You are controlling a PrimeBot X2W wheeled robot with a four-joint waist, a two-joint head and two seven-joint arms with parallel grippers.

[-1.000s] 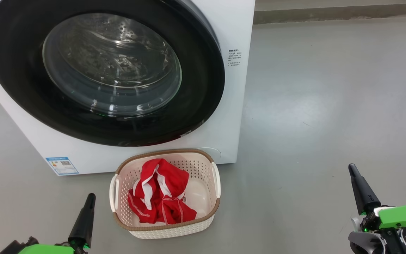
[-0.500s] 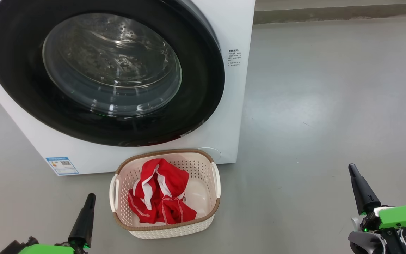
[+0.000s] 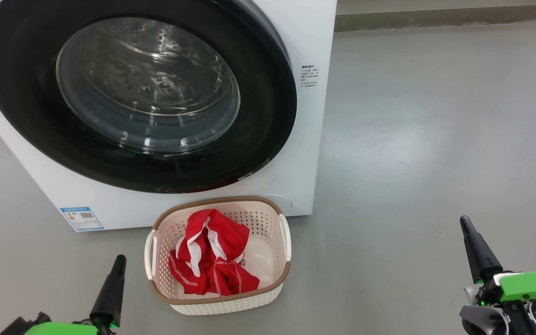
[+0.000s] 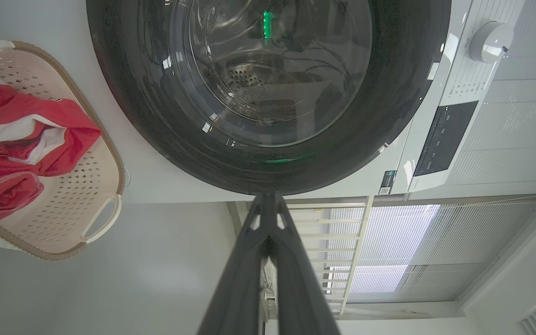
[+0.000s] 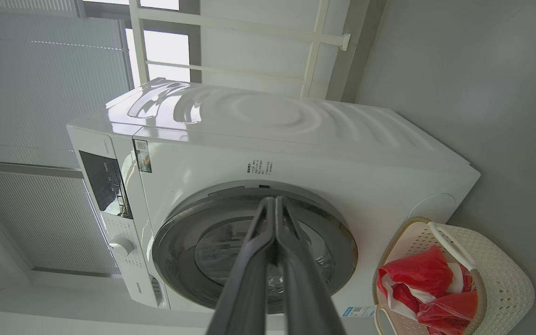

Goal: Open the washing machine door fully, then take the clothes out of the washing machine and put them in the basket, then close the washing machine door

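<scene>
The washing machine (image 3: 314,139) stands ahead with its round black washing machine door (image 3: 142,93) flat against its front, glass window in the middle. On the floor in front of it sits the cream basket (image 3: 231,302), and the red clothes (image 3: 212,258) with white trim lie inside it. My left gripper (image 3: 119,260) rests low at the left of the basket, fingers pressed together and empty. Far to the right, my right gripper (image 3: 464,222) is shut as well, holding nothing. In the wrist views both finger pairs (image 4: 268,204) (image 5: 273,202) meet at the tips, pointing at the door.
Grey floor (image 3: 435,139) spreads to the right of the machine up to a wall base (image 3: 435,18). A blue label sticker (image 3: 82,218) marks the machine's lower left front. Window blinds (image 4: 389,242) and a white rail lie beyond the machine.
</scene>
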